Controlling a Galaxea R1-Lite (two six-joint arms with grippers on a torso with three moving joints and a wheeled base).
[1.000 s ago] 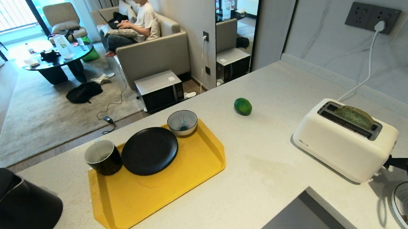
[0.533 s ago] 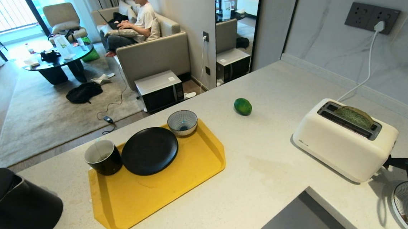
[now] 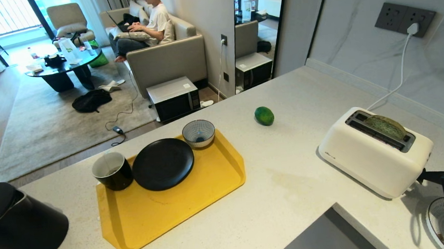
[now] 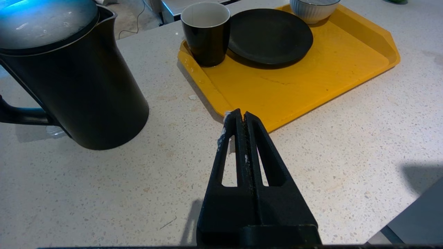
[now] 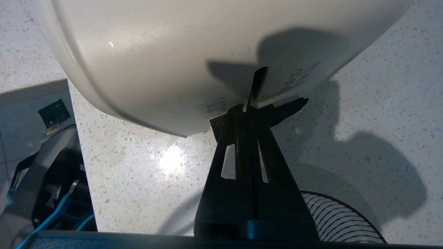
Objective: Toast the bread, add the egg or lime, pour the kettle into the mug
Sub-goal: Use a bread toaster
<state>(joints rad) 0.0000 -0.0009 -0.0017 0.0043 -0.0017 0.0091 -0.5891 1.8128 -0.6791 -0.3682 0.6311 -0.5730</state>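
Two grippers (image 4: pixel 241 116) (image 5: pixel 246 107) pressed together | speckled counter (image 3: pixel 288 182) | lounge: sofa (image 3: pixel 166 58)

1 kettle (image 3: pixel 16 223), 1 mug (image 3: pixel 112 171), 1 lime (image 3: pixel 264 115), 1 bread (image 3: pixel 385 126), 1 toaster (image 3: pixel 372 157).

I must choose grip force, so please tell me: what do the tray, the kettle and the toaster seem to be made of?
Tray: probably plastic, uniform yellow with a moulded raised rim, slightly scuffed.
Kettle: matte black, plastic or coated metal; the look does not settle it.
Toaster: glossy white shell with soft highlights, probably plastic.
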